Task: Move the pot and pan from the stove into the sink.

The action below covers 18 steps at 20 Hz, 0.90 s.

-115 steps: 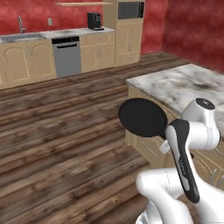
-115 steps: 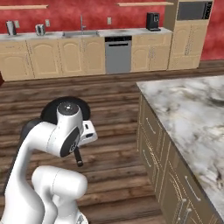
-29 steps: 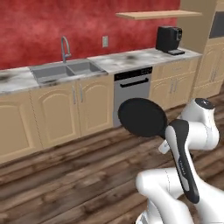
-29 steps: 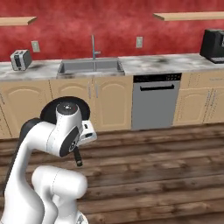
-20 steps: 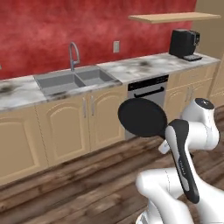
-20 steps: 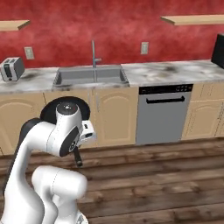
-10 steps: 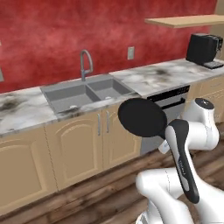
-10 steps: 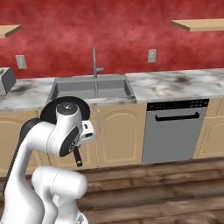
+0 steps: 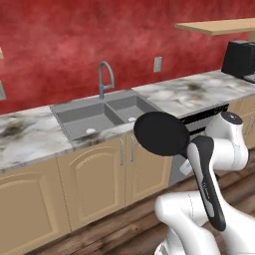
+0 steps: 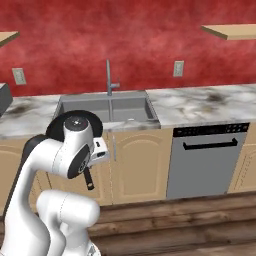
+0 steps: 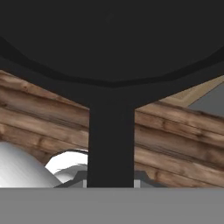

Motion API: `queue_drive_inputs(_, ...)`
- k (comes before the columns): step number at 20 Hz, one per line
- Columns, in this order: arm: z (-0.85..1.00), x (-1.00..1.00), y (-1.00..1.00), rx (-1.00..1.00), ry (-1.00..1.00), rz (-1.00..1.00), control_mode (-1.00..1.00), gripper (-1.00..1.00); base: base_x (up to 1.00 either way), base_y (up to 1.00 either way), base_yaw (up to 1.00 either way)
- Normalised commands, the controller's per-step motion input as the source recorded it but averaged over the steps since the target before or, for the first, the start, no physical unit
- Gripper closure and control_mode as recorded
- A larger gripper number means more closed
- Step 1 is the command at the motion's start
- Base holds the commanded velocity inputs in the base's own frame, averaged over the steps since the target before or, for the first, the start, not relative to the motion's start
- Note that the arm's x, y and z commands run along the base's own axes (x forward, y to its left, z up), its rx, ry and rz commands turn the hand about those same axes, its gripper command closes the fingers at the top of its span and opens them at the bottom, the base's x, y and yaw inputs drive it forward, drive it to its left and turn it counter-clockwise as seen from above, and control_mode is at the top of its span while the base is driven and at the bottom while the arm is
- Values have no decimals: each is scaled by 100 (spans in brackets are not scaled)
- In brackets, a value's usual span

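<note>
The black pan hangs in the air in front of the counter, its round face tilted up. My gripper is shut on its long handle, and the pan's dark inside takes up the top of the hand view. In the right base view the pan peeks out behind my arm's wrist, with the handle end below it. The grey double sink with its curved faucet lies in the marble counter just beyond the pan, and is seen again as the sink. The pot and the stove are out of view.
A steel dishwasher stands right of the sink cabinet. A black coffee machine sits on the counter at far right under a wooden shelf. A toaster is at the counter's left. Wooden floor lies before the cabinets.
The base has driven closer to the sink counter, so the whole scene has shifted and grown. The arm and the held pan keep the same pose.
</note>
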Motion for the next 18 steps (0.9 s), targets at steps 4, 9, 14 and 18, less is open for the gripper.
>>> queue_drive_inputs(4, 0, 0, 0, 0, 0, 0, 100, 100, 11, -8, 6)
queue_drive_inputs(9, 0, 0, 0, 0, 0, 0, 100, 100, 34, -43, 20)
queue_drive_inputs(14, 0, 0, 0, 0, 0, 0, 100, 100, 36, -54, 18)
queue_drive_inputs(18, 0, 0, 0, 0, 0, 0, 100, 100, 34, -60, 16)
